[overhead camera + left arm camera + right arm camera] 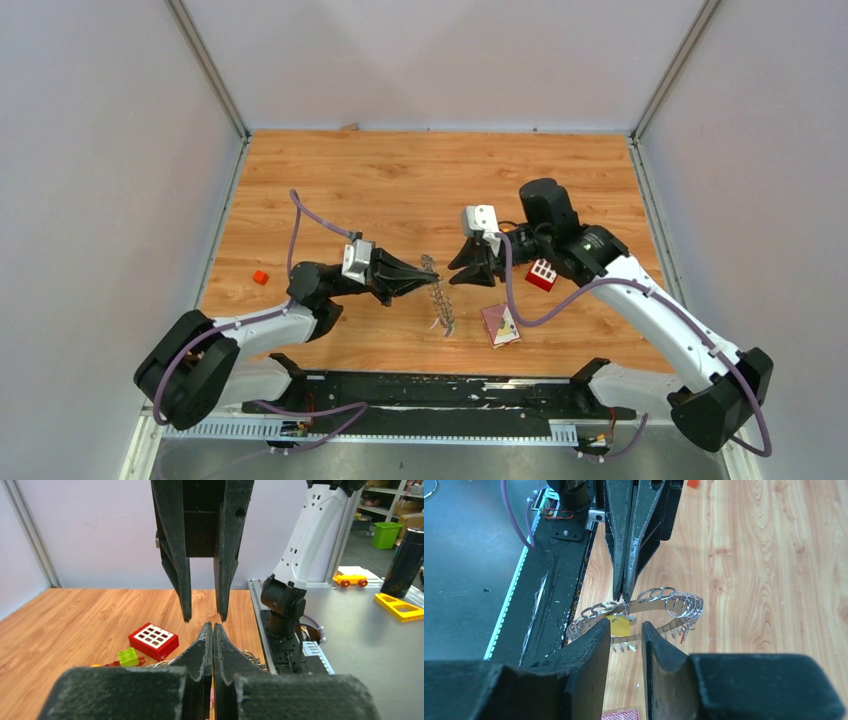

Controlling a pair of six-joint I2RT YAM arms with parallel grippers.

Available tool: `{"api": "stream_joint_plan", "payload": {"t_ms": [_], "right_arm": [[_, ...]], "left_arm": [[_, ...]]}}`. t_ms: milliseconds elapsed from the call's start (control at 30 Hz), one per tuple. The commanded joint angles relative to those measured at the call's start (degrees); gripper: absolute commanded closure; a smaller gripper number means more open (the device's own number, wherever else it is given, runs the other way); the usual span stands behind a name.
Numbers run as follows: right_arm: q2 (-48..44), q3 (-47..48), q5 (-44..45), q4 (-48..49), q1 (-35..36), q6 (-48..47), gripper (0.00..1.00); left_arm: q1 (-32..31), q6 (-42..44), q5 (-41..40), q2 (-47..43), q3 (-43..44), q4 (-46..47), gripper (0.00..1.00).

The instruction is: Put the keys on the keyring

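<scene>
Left end effector (624, 595) has its fingers pressed together. Right end effector (205, 619) faces it nose to nose, fingers apart and holding nothing.

Both work over a wooden worktop (400, 180), with the keyring (674, 605) between them. Each end effector stands close in front of the other there. A maroon card (500, 325) lies near the keyring, on the right arm's side and toward the bases. A red block (541, 273) with white buttons sits further right of the keyring, beside the right wrist, and a green brick (128, 656) lies just beside that block. An orange cube (260, 277) is well apart to the keyring's left, beyond the left arm.

The keyring is a curved strip of wire loops and grey keys. The left tips come down onto a small loop of it, directly above the yellow key (620, 625); whether they pinch that loop cannot be told. The right fingers stand one on each side of the yellow key, just short of it.
</scene>
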Motion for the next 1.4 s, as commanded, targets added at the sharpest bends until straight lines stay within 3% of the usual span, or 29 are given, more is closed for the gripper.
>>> {"api": "stream_joint_plan", "payload": {"t_ms": [0,1367], "right_arm": [[-4.5,-0.3,-3.4,-1.0,-0.5,-2.8,0.69],[0.9,0.3,-2.4,1.3,4.9,-4.5,0.77]], "left_arm": [[-0.2,1.7,1.8,-2.5,0.5,4.6,1.00],[-0.6,-1.2,5.6,-2.2,1.6,8.1,1.00]]}}
